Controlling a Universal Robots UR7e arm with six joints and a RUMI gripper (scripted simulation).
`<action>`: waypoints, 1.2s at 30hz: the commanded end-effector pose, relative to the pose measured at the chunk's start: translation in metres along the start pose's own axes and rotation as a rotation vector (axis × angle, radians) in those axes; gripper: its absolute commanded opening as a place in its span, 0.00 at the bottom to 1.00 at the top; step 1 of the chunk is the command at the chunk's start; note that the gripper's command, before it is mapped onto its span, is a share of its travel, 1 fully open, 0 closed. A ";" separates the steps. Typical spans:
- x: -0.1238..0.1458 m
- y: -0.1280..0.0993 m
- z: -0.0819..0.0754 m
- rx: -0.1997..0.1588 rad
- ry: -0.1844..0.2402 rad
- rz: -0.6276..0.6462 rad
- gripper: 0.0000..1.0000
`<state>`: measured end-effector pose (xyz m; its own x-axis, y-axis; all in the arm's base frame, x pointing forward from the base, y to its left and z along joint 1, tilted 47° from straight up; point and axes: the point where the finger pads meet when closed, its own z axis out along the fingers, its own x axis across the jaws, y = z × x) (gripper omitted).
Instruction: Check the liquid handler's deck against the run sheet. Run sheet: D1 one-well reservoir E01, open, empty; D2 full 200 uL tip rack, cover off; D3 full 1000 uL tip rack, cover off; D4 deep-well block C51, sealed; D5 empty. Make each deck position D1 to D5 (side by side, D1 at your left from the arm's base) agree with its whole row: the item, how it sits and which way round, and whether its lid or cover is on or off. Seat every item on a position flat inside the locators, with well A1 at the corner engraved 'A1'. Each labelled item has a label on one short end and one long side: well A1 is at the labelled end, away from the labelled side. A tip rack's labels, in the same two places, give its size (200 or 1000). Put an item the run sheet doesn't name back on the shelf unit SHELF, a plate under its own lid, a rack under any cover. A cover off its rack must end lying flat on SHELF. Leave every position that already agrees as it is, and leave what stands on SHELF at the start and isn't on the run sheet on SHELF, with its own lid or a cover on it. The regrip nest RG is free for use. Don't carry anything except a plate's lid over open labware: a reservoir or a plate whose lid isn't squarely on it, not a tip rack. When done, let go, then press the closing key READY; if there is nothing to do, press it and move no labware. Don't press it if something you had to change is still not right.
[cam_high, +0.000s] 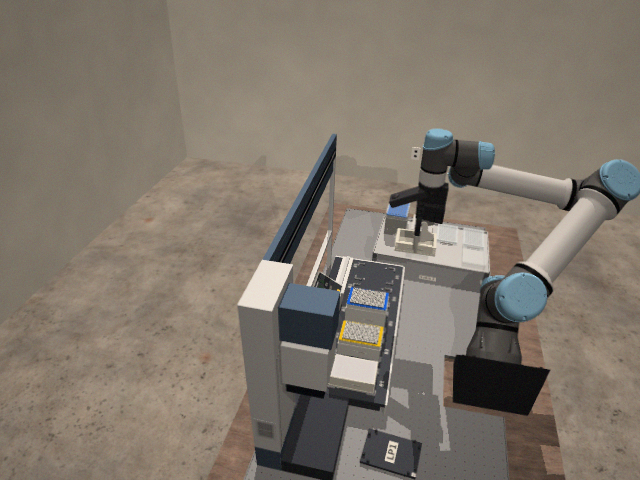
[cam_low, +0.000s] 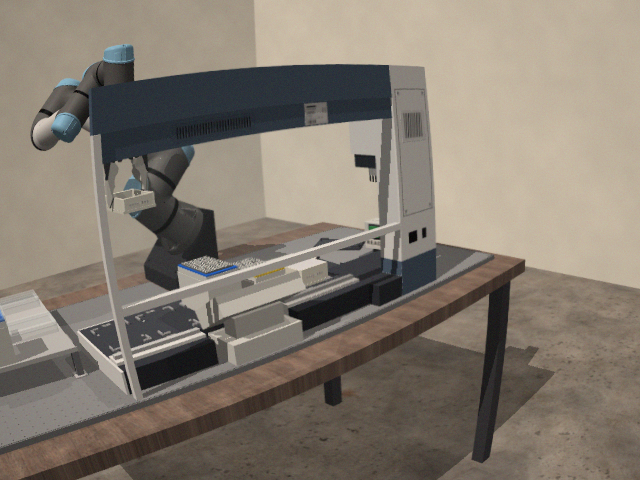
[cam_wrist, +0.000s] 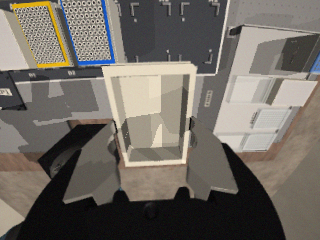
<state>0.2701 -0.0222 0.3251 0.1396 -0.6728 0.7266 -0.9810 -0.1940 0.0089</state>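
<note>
My gripper (cam_high: 417, 233) (cam_wrist: 153, 119) is shut on the long sides of a cream one-well reservoir (cam_high: 408, 242) (cam_low: 133, 201) (cam_wrist: 150, 102). The reservoir is open and empty. I hold it level, high in the air beside the shelf unit (cam_high: 431, 260) (cam_wrist: 260, 50) and short of the deck (cam_high: 388, 330) (cam_wrist: 170, 35). On the deck stand a white block (cam_high: 353, 373) (cam_low: 310, 268), a yellow-framed tip rack (cam_high: 361, 333) (cam_wrist: 40, 32) and a blue-framed tip rack (cam_high: 368, 298) (cam_low: 206, 264) (cam_wrist: 86, 30), both uncovered. The two deck positions (cam_high: 373, 276) (cam_low: 139, 322) nearest the shelf are bare.
The shelf carries a blue-topped item (cam_high: 398, 210) and flat pale lids or covers (cam_high: 448, 235) (cam_wrist: 270, 120). The handler's tall frame and crossbar (cam_low: 237, 93) span the deck's far side. A dark plate marked LP1 (cam_high: 391, 452) lies at the table's near end.
</note>
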 end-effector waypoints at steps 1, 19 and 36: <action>0.000 0.006 0.000 0.000 0.000 0.000 0.00; 0.000 0.043 0.000 0.000 0.000 0.000 0.00; 0.002 0.044 0.000 0.000 0.000 0.011 0.00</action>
<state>0.2271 -0.0304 0.3254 0.1391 -0.6729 0.7266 -0.9810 -0.1936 0.0085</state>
